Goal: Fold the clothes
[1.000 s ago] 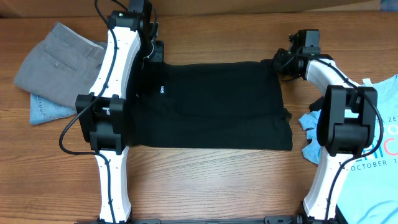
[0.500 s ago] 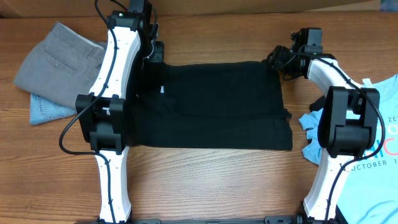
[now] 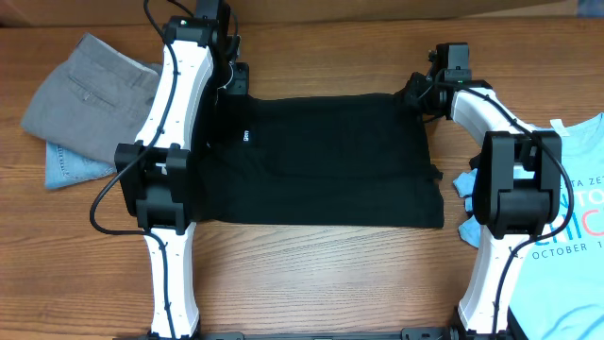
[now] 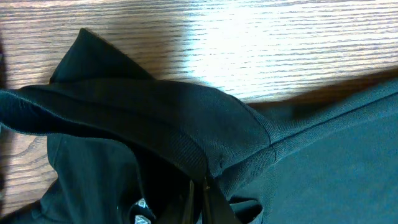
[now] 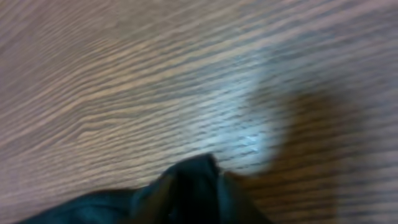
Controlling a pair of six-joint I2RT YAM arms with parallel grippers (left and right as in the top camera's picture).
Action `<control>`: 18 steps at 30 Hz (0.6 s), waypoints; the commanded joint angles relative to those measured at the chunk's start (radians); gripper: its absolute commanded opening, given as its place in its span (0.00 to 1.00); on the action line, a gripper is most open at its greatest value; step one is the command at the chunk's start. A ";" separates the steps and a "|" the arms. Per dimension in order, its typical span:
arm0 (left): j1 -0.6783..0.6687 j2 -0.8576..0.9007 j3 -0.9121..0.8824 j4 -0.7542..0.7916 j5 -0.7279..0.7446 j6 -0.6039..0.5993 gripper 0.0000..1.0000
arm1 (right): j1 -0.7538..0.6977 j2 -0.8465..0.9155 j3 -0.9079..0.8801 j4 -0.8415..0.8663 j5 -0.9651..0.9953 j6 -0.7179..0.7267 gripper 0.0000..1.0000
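Brown wood-grain bench [image 3: 311, 274] carries everything under the overhead camera. At 10 o'clock a pair of folded grey trousers [image 3: 80, 90] lies on a pale blue denim piece [image 3: 71, 170], both well apart from the work.

The left tool [image 3: 234, 83] sits at 11 o'clock on the collar end of the black short-sleeved T-shirt [image 3: 321, 161] and has not shifted over the last second. Its wrist view shows the jaws pressed together on a raised fold of black knit beside the shoulder seam, so it is clamped on the shirt. The shirt lies flat across the bench's centre as a long rectangle, its small white logo up near the left end.

The change is on the right. A second ago the right tool [image 3: 422, 93] already stood at the shirt's 1 o'clock corner. It has since shifted only slightly and still sits over that corner. Its wrist view, blurred, shows a peak of black cloth at the bottom edge, but whether the jaws have closed on it cannot be told. Judged from this, both far corners are being taken for a fold toward 6 o'clock.

Bare wood at 6 o'clock, between the two arm bases, gives open room for that. At 3 o'clock a light-blue printed T-shirt [image 3: 576, 217] lies near the black shirt's right edge and could catch a dragged hem.
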 commanded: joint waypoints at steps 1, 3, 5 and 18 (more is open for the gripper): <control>-0.002 -0.030 0.029 -0.003 -0.006 0.012 0.05 | -0.010 0.045 0.005 -0.012 0.029 0.008 0.15; -0.002 -0.030 0.029 -0.004 -0.006 0.012 0.05 | -0.017 0.040 0.014 -0.014 0.028 0.008 0.07; -0.002 -0.030 0.029 -0.008 -0.006 0.012 0.05 | -0.022 0.021 0.017 -0.014 0.015 0.008 0.04; -0.002 -0.030 0.029 -0.006 -0.006 0.011 0.04 | -0.010 -0.011 0.006 -0.004 -0.042 -0.007 0.44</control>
